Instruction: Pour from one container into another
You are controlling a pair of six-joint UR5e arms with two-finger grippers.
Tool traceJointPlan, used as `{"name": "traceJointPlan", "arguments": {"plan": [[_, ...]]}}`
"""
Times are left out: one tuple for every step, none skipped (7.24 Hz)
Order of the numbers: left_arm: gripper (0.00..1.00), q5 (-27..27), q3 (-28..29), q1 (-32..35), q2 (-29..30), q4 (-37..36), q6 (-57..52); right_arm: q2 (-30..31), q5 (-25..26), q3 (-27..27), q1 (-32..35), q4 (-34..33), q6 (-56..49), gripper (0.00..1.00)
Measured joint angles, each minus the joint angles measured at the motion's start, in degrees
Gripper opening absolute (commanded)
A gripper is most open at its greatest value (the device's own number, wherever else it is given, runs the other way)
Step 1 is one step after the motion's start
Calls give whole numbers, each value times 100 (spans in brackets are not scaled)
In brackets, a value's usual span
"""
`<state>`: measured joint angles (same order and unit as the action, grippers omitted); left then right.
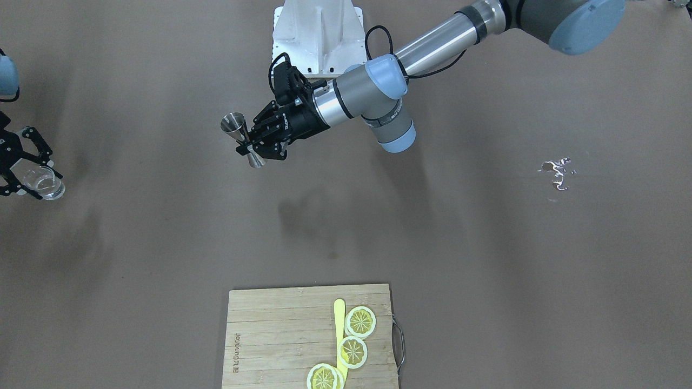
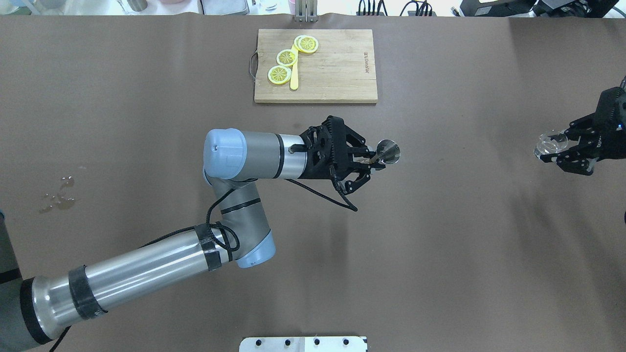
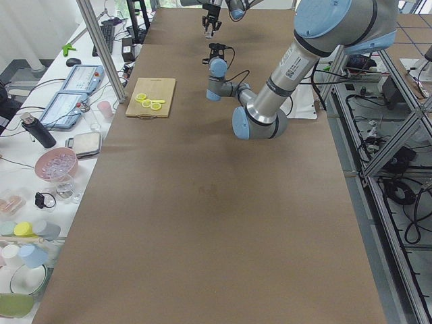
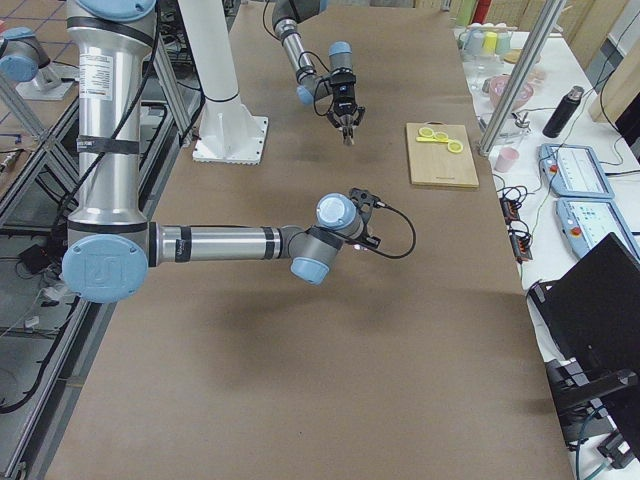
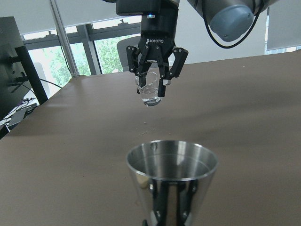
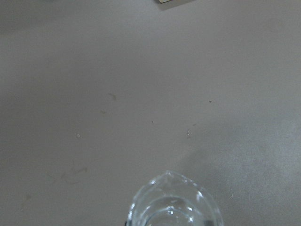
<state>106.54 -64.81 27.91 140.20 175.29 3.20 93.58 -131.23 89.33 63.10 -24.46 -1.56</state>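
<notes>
A steel jigger [image 1: 235,125] hangs above the middle of the table, mouth up, with my left gripper [image 1: 251,148] shut on its narrow waist. From overhead, the jigger's rim [image 2: 389,151] shows just past the left gripper [image 2: 370,160]. Far off at the table's right end, my right gripper [image 2: 560,146] is shut on a clear spouted glass [image 2: 550,143] with a little clear liquid in it. The left wrist view has the jigger [image 5: 171,174] close up and the glass [image 5: 149,89] beyond it. The right wrist view shows only the glass rim [image 6: 171,202].
A wooden cutting board [image 2: 337,73] with lemon slices [image 2: 286,57] and a yellow knife [image 2: 294,78] lies at the table's far edge. A small wet spill [image 2: 58,195] marks the left side. The white robot base [image 1: 319,32] sits at the near edge.
</notes>
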Motion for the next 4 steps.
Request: {"name": "traceJointPlan", "arguments": {"plan": [[0, -85, -191, 13, -223, 46, 8, -80, 99, -223, -4, 297, 171, 0], [0, -191, -425, 37, -487, 73, 14, -171, 215, -372, -34, 475, 278, 0], [0, -325, -688, 74, -782, 105, 36, -225, 409, -493, -142, 720, 442, 0], [0, -433, -895, 108, -1062, 209, 118, -288, 608, -631, -309, 1021, 693, 0]]}}
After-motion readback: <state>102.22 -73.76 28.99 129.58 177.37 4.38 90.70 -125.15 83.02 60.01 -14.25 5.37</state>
